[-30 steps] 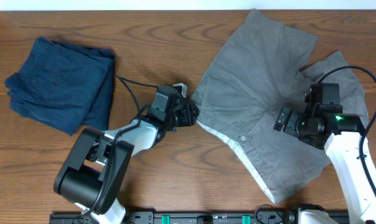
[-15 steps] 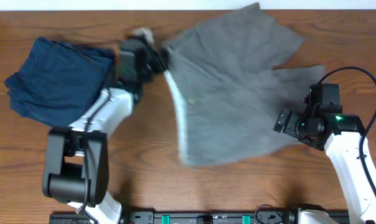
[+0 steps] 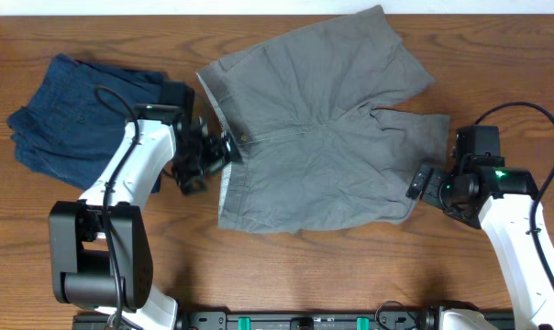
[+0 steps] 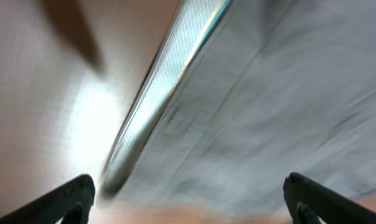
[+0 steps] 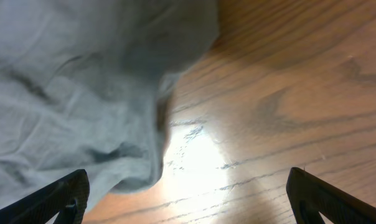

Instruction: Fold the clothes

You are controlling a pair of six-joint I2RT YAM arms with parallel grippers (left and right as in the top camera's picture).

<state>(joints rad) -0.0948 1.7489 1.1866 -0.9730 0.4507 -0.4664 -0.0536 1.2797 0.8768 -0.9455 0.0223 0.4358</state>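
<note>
The light grey shorts (image 3: 323, 137) lie spread on the wooden table, with the pale-lined waistband (image 3: 224, 179) at the left and both short legs pointing right. My left gripper (image 3: 218, 154) is open at the waistband's edge and holds nothing. In the blurred left wrist view, the waistband (image 4: 169, 81) and grey cloth (image 4: 287, 93) lie ahead of the wide-apart left gripper (image 4: 188, 202). My right gripper (image 3: 416, 181) is open at the hem of the near leg. In its wrist view, the fabric (image 5: 70, 81) fills the upper left, and bare wood shows between the right gripper (image 5: 188, 196) fingers.
A folded dark navy garment (image 3: 84, 124) lies at the table's left, close behind the left arm. The table's far edge runs just above the shorts. Bare wood (image 3: 304, 266) stretches along the front, and the arm bases stand at the near edge.
The left gripper swung the waistband up and to the left, then opened and let it go. The shorts now lie spread flat. The right arm barely moved.
</note>
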